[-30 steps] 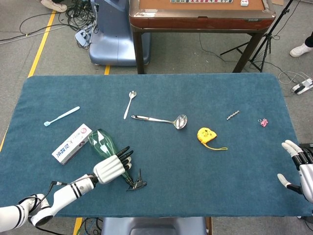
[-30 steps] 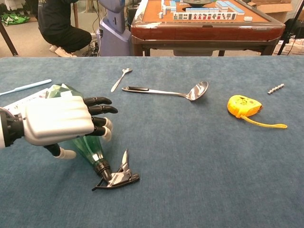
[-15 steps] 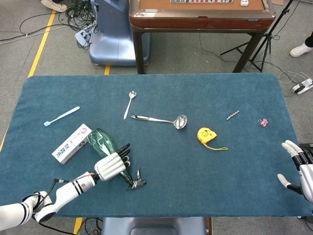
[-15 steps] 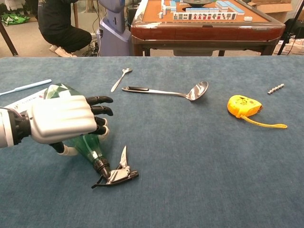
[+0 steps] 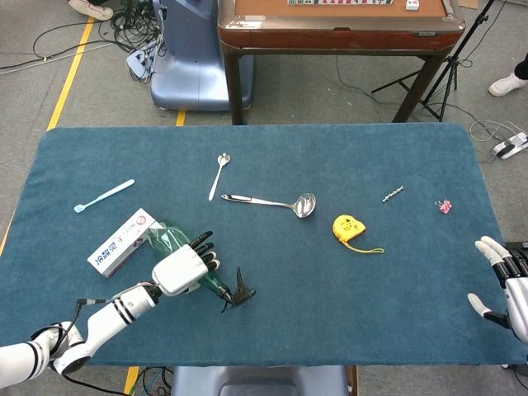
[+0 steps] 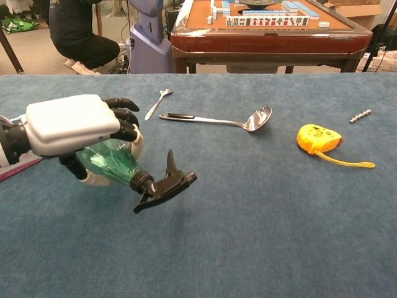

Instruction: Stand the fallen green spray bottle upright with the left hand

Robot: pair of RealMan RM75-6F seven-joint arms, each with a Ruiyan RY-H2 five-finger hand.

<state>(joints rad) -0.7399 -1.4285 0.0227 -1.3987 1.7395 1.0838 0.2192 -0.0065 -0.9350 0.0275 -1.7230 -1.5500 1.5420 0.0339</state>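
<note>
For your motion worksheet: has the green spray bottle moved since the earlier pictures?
Yes. The left hand has lifted the green spray bottle; its black nozzle has risen off the cloth.

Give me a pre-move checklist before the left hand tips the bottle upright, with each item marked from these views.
1. Left hand grips the bottle around its body: ok.
2. Bottle off the table: ok; in the chest view the black nozzle hangs in the air, pointing right and slightly down.
3. Bottle upright: not ok, it lies close to level.
4. Grip firm enough for the turn: cannot tell; the palm hides the contact.
5. Room to set it down: ok; the box lies left of the hand, the ladle well beyond.
6. Right hand out of the way: ok, open at the table's far right edge.
</note>
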